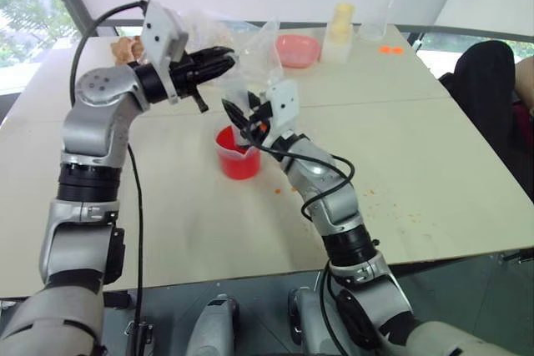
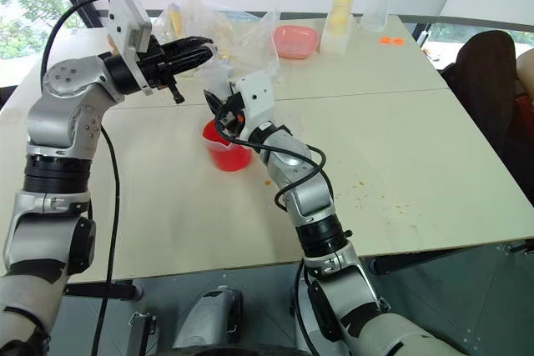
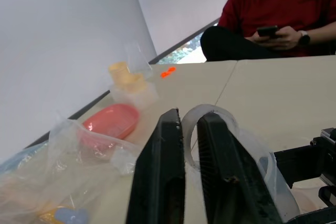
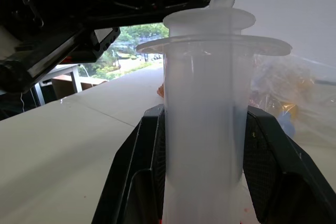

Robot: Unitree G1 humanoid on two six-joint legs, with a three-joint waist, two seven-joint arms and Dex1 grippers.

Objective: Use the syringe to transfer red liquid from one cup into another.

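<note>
The clear beaker stands mid-table, holding red liquid. Just above it the syringe is held upright, its thick barrel between the fingers of my right gripper, which is shut on it. My left gripper reaches in from the left above it. In the left wrist view its fingers pinch the rim of the clear plunger ring at the syringe's top. The syringe's tip is hidden behind my right gripper. The other cup is hidden.
Crumpled clear plastic bags lie behind the left gripper. A pink bowl, a yellow stack in a clear tub and a tall clear cup stand at the back. A person sits at the table's right. Orange drops dot the table.
</note>
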